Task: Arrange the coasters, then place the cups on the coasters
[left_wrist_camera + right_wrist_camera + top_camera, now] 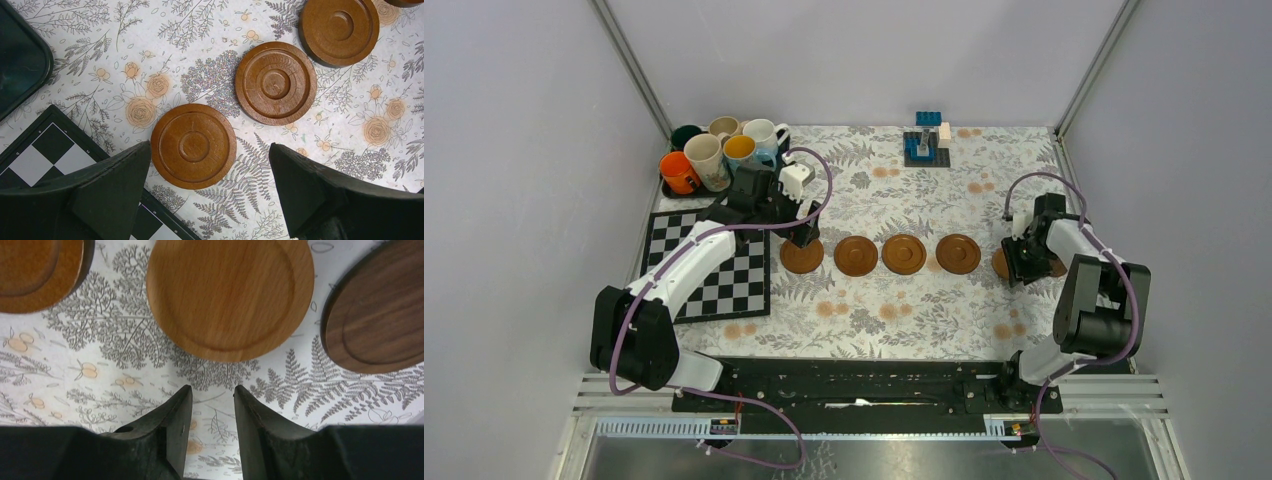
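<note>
A table (984,320) covered in a pale cloth printed with ferns and peach roses fills the overhead view. A black-and-white chessboard (724,280) lies flat at its left edge.

The left tool (209,150) sits above the left end of a row of coasters (904,254) across the middle of the table. Its two dark fingers are spread as wide as they go and clasp nothing. The left wrist view shows the leftmost coaster (193,146) between them: a round, reddish-brown wooden disc turned with concentric rings.

The right tool (212,390) is at the right end of the row. Its black fingers stand a narrow gap apart, with only cloth between them. Its wrist view shows what the overhead view hides: a pale coaster (230,295) with smooth grain and a shallow raised rim just beyond the fingertips, with a dark coaster (380,310) at the right edge of the frame.

The cups (707,158), glossy handled mugs in orange, cream, white and dark green, cluster on a black tray (20,65) in the upper left corner, well apart from the coasters.

Blue toy blocks (927,140) stand at the top centre.
</note>
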Robot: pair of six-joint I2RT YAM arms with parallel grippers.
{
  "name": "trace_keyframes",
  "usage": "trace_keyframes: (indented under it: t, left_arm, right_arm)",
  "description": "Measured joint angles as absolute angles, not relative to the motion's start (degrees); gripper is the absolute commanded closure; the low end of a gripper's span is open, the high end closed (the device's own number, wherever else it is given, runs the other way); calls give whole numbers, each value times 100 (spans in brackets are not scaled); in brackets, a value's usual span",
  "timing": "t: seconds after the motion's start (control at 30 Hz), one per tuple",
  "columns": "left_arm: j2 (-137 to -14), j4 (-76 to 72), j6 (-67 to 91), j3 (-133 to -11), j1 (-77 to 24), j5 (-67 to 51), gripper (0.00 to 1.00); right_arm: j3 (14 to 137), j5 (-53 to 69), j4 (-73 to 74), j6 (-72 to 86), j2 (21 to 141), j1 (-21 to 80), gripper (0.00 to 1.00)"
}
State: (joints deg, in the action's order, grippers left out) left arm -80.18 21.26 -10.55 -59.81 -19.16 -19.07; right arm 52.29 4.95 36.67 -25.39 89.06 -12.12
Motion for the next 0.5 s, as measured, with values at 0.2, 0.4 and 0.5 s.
trace_keyframes:
  t: [0.2,0.4,0.5]
  left_arm:
    - [-8018,2126,-976,-5981,-1916,-1872,1]
    - [-8031,2121,-893,-5983,-1911,-1844,1]
    - [-8064,2095,-851,-5986,-1911,-1822,1]
  right_arm:
    - [5231,403,3326,-2397,9264,-1160,57]
    - [5345,362,3203,-2355,9452,-1155,57]
    - [5382,364,3168,-2344,9485,-1155,57]
